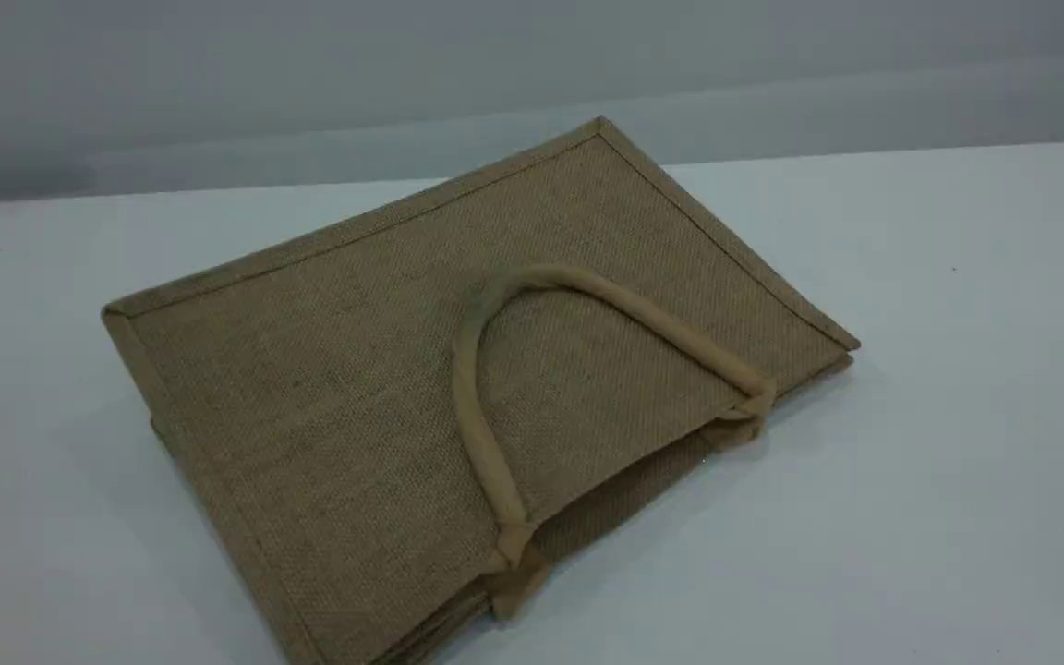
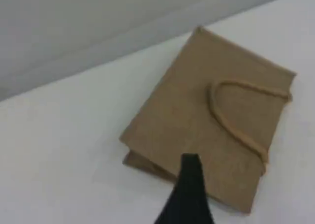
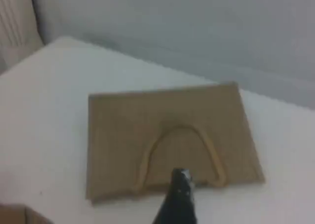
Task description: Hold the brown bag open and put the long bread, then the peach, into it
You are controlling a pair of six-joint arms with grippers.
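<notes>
The brown bag point(image 1: 347, 388) lies flat on the white table, its mouth toward the near right edge and shut. Its upper beige handle point(image 1: 486, 443) is folded back onto the top panel. The long bread and the peach are out of view. Neither gripper shows in the scene view. In the left wrist view, the left gripper point(image 2: 191, 161) shows one dark fingertip hovering high above the bag point(image 2: 187, 120), nothing held. The right gripper point(image 3: 179, 177) hangs high up, well away from the bag, also empty.
The table's far edge point(image 1: 911, 152) meets a grey wall behind the bag. A beige ribbed surface point(image 3: 15, 22) stands beyond the table's corner in the right wrist view. A brown shape point(image 3: 15, 215) sits at that view's bottom left.
</notes>
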